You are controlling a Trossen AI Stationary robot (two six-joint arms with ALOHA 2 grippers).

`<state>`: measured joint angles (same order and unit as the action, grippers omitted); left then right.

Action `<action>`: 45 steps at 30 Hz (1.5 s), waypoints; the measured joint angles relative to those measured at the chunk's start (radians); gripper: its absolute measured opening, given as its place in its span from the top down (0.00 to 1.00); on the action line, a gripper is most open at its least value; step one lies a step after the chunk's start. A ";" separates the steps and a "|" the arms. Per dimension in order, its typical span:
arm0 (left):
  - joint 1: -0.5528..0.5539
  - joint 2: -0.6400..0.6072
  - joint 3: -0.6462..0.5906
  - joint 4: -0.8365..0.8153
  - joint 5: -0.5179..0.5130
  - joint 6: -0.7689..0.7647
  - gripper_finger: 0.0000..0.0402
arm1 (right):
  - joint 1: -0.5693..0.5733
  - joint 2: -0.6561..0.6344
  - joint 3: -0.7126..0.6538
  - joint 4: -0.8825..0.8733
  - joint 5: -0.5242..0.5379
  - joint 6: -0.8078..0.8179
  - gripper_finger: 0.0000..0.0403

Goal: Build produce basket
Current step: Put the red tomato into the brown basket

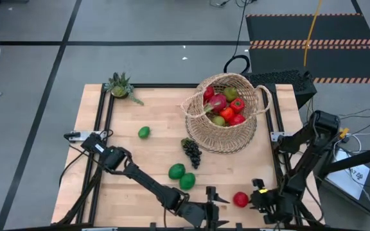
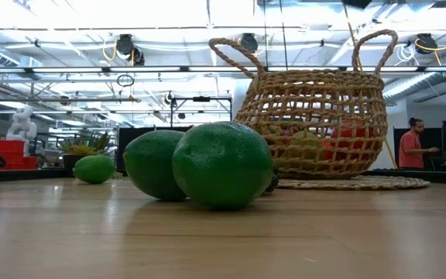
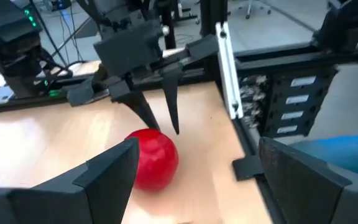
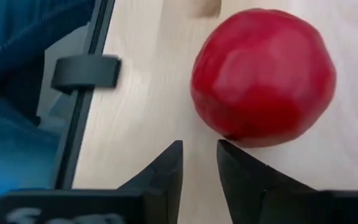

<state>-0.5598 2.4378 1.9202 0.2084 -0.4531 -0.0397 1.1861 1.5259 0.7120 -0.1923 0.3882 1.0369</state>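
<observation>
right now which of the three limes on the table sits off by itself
The lime nearest the potted plant, out on bare wood. The other two limes lie touching each other near the grapes.

The pale wooden table top point(image 1: 159, 160) has a smooth, softly shiny finish with a fine visible grain. The large round tan wicker basket point(image 1: 227, 122) is an open, rough weave of coarse twisted fibre. The round red apple point(image 4: 263, 78) looks like smooth plastic with a soft sheen. The two round green limes point(image 2: 223, 164) carry a finely pebbled, glossy skin. The dark angular fingers point(image 3: 166, 102) of the right gripper look like matt black plastic.
</observation>
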 joint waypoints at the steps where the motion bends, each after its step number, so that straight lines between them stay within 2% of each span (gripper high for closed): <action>1: 0.004 0.000 -0.001 -0.006 -0.001 0.001 0.18 | -0.015 0.000 0.000 0.002 0.000 -0.019 0.78; 12: 0.097 0.000 -0.002 -0.115 -0.010 -0.063 0.18 | -0.159 0.001 0.000 0.001 0.003 -0.240 0.81; 17: 0.128 0.000 -0.002 -0.213 0.066 -0.094 0.17 | -0.204 0.001 0.000 0.001 0.004 -0.322 0.81; 21: 0.143 0.000 -0.002 -0.238 0.112 -0.106 0.10 | -0.229 0.001 0.000 0.001 0.005 -0.369 0.81; 25: 0.141 0.000 -0.002 -0.239 0.113 -0.128 0.01 | -0.238 0.001 0.000 0.001 0.006 -0.395 0.81; 29: 0.135 0.000 -0.002 -0.262 0.116 -0.145 0.04 | -0.238 0.001 0.000 0.001 0.006 -0.395 0.81; 37: 0.131 0.000 -0.002 -0.265 0.116 -0.164 0.01 | -0.238 0.001 0.000 0.046 0.006 -0.409 0.81; 45: 0.131 0.000 -0.002 -0.273 0.197 -0.190 0.00 | -0.238 0.001 0.000 0.073 0.006 -0.455 0.81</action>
<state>-0.4286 2.4374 1.9182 -0.0642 -0.2562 -0.2299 0.9482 1.5265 0.7116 -0.1192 0.3946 0.5819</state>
